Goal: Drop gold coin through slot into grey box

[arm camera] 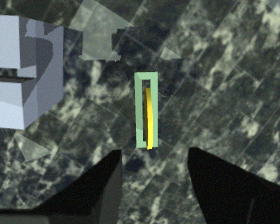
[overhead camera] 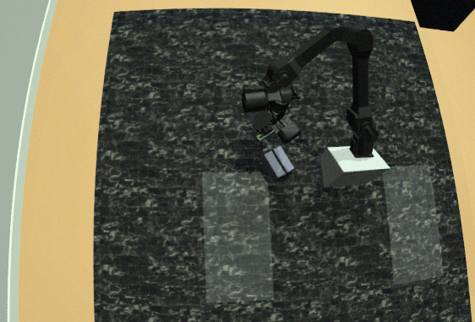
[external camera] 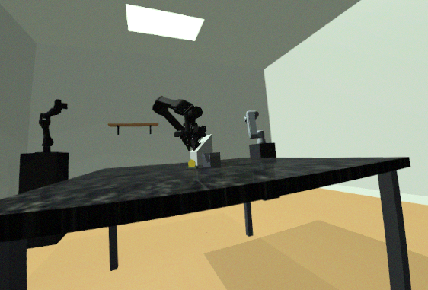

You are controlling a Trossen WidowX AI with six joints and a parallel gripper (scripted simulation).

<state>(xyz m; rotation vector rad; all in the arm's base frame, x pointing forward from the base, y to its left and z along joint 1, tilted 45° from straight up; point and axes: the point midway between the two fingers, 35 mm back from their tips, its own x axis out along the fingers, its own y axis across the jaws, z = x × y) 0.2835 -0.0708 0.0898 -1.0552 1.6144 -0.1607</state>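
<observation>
Hovering our parted, empty gripper (overhead camera: 263, 129) (external camera: 193, 149) (arm camera: 155, 157) near the gold coin (external camera: 191, 164) (arm camera: 150, 119), we judge its upright stance in the green holder (overhead camera: 265, 135) (arm camera: 139, 111) suits a pinch across its faces.

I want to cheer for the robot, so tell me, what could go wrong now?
The gold coin stands on its thin edge in the green holder, so a bump from the gripper might knock it over. The box sits close by, so the arm could bump that too. Later, the slot looks narrow, so a crooked coin might get stuck on the lid.
</observation>
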